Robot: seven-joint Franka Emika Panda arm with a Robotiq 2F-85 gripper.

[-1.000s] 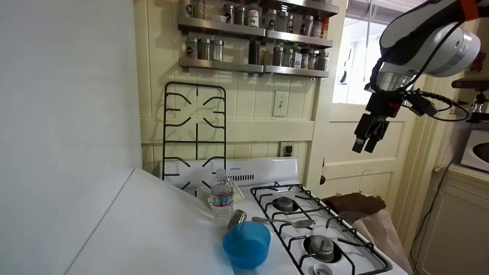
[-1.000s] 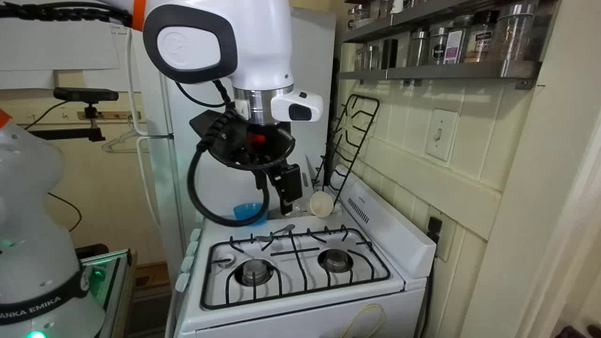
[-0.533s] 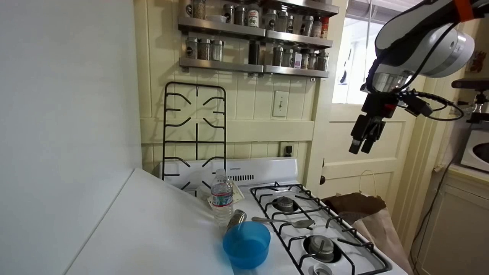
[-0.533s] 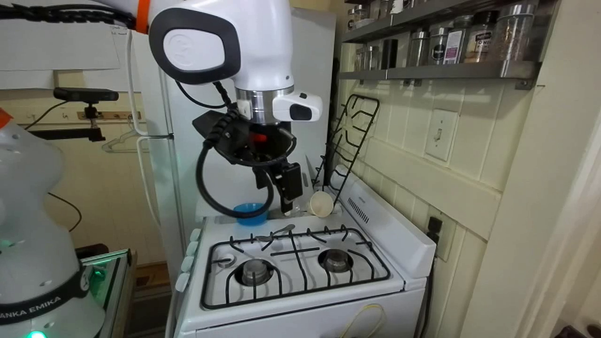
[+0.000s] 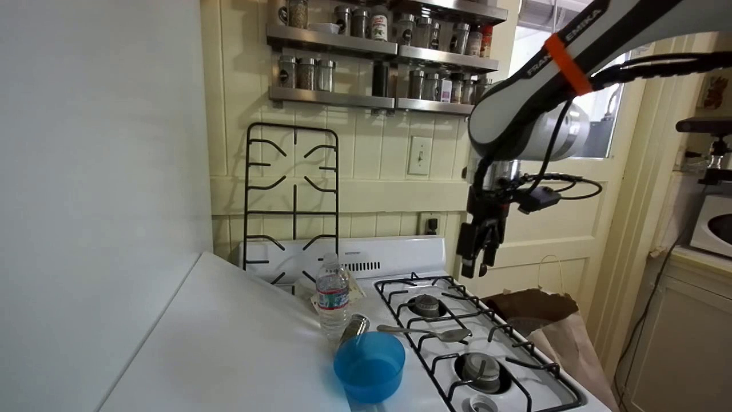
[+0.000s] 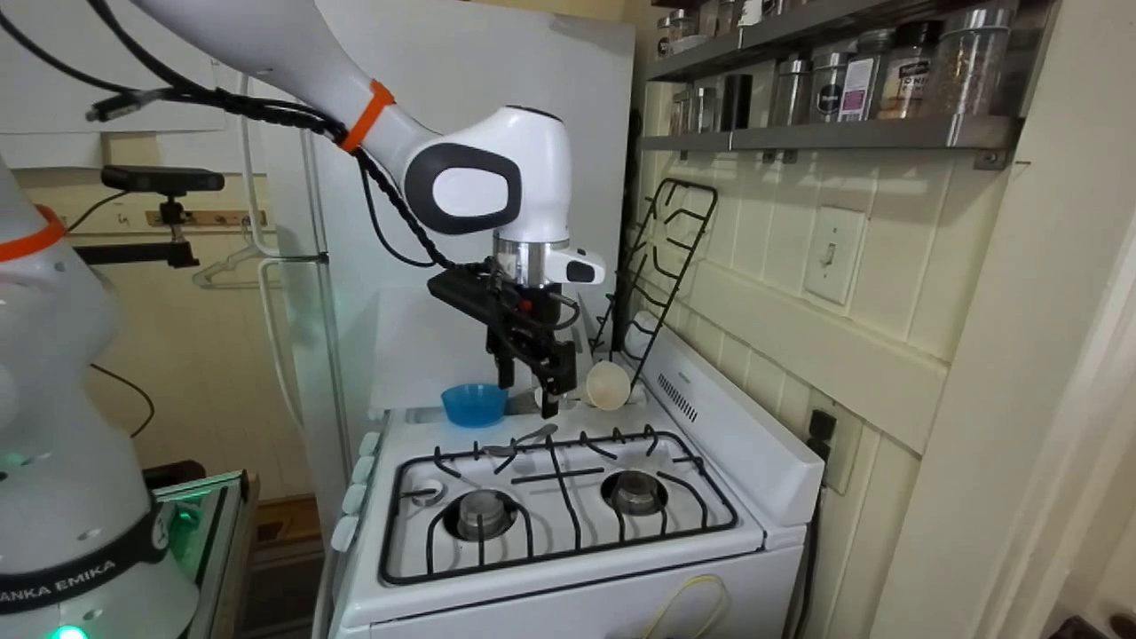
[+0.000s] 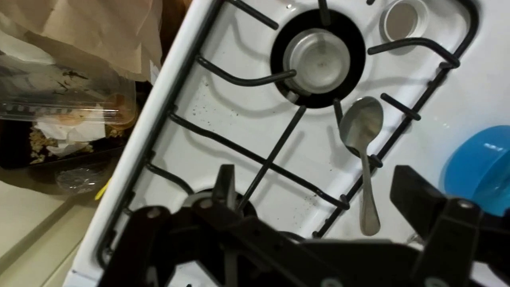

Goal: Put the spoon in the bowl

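Wrist view: your silver metal spoon (image 7: 361,135) is propped across the black metal grate (image 7: 239,149), near the round blue plastic-looking bowl (image 7: 474,167); your black gripper (image 7: 314,183) hangs higher, jaws apart, presumably to straddle the spoon; height is unclear.

cream panelled wall (image 5: 372,149) | metal shelves (image 5: 331,98) mounted on it | door (image 5: 572,223) with bright window (image 5: 525,46) | white refrigerator (image 6: 497,62)

Gas stovetop (image 6: 550,501) common to both exterior views, farther back, and the wrist view, downward from close above.
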